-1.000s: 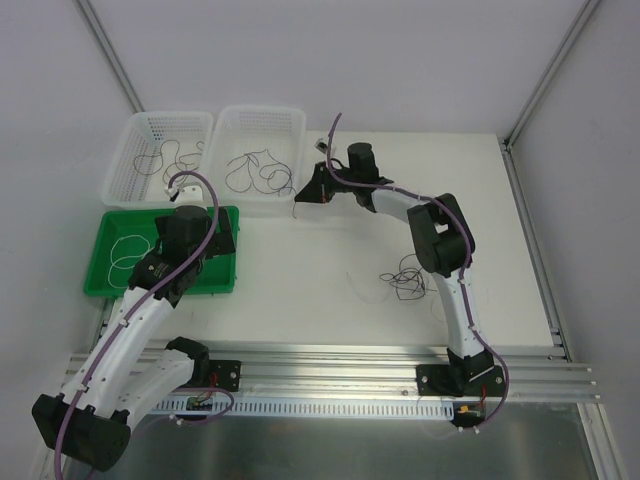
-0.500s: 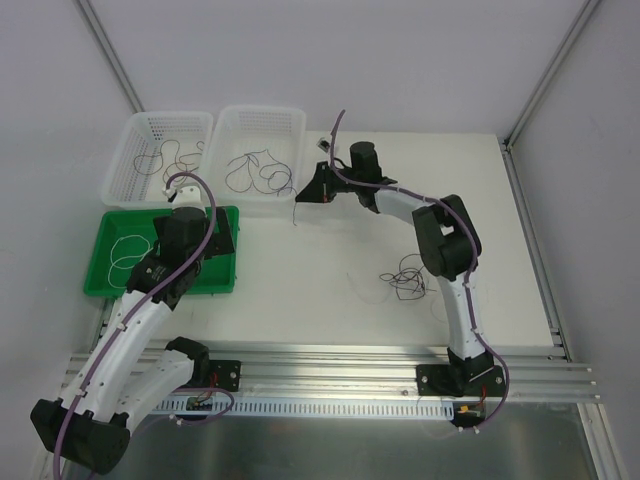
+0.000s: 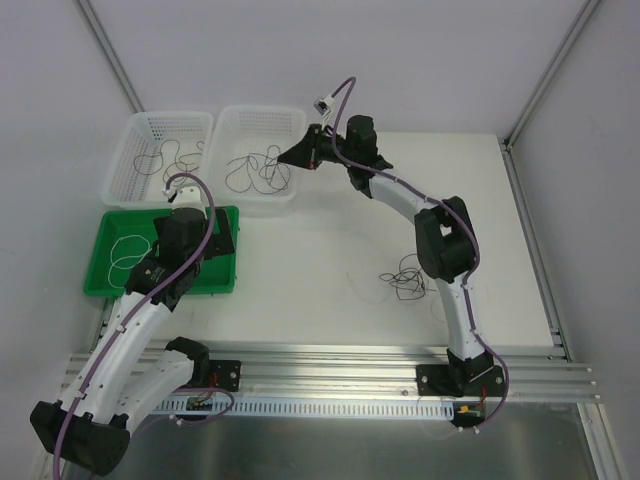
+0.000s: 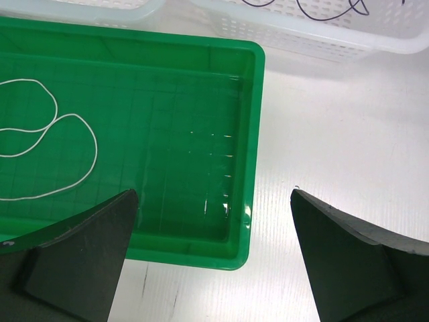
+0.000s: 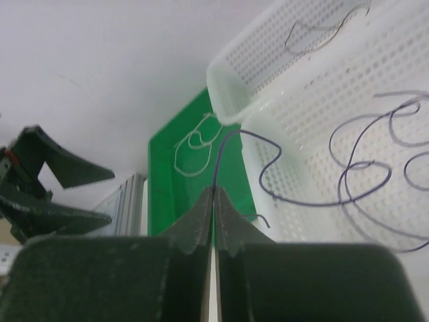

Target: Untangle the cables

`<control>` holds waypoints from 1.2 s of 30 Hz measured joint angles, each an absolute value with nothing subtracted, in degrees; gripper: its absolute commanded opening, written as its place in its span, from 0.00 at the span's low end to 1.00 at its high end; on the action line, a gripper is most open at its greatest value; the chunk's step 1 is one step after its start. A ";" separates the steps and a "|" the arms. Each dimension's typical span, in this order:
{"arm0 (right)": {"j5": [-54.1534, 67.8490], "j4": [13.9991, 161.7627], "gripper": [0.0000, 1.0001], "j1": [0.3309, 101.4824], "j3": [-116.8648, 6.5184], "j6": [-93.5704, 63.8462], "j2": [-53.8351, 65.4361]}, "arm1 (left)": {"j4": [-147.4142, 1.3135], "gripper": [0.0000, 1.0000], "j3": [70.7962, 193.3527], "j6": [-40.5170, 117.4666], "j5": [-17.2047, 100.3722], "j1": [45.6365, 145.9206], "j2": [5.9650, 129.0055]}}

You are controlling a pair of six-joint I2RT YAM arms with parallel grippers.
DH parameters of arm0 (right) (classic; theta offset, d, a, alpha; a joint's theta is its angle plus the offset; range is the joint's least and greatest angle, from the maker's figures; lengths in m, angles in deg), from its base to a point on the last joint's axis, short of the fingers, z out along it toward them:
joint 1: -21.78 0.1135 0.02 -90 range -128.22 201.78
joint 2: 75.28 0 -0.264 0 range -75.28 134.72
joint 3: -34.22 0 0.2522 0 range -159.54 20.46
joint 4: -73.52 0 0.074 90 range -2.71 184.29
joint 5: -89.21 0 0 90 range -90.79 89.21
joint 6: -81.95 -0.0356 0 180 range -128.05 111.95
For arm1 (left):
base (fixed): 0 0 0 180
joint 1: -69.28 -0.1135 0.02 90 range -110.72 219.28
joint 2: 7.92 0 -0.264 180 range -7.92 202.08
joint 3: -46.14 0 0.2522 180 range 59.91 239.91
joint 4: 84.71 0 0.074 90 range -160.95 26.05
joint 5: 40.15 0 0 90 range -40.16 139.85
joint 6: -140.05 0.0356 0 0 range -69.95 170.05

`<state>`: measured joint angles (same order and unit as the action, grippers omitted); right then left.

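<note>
The right claw [image 3: 299, 157] is clenched on a dark purple cable [image 5: 295, 201] that trails over the white basket [image 3: 262, 205] just behind the green tray [image 4: 167, 100]. The left claw [image 4: 211, 201] gapes wide over that tray's right edge. A white cable [image 4: 50, 131] lies inside it, and a dark tangle [image 3: 405, 277] sits well right of it on the worktop [image 3: 320, 270]
</note>
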<state>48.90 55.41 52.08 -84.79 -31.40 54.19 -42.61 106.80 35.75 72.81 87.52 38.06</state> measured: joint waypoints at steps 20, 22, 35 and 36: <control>34.98 60.59 0.76 52.17 -90.82 -29.81 61.71 | -42.63 0.99 106.78 35.77 71.95 87.17 37.53; 34.49 64.24 0.77 52.22 -90.95 -27.86 61.36 | -42.63 0.99 106.76 35.77 71.76 87.17 37.49; 27.19 82.18 0.81 53.99 -77.99 -15.07 45.47 | -42.70 0.99 105.90 35.75 71.19 87.17 36.74; 25.27 83.93 0.82 54.03 -75.87 -13.70 42.76 | -42.70 0.99 105.90 35.77 71.01 87.17 36.70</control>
<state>25.27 83.93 54.03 -75.87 -13.70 42.76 -42.70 105.90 35.77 71.01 87.17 36.70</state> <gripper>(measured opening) 0.804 0.991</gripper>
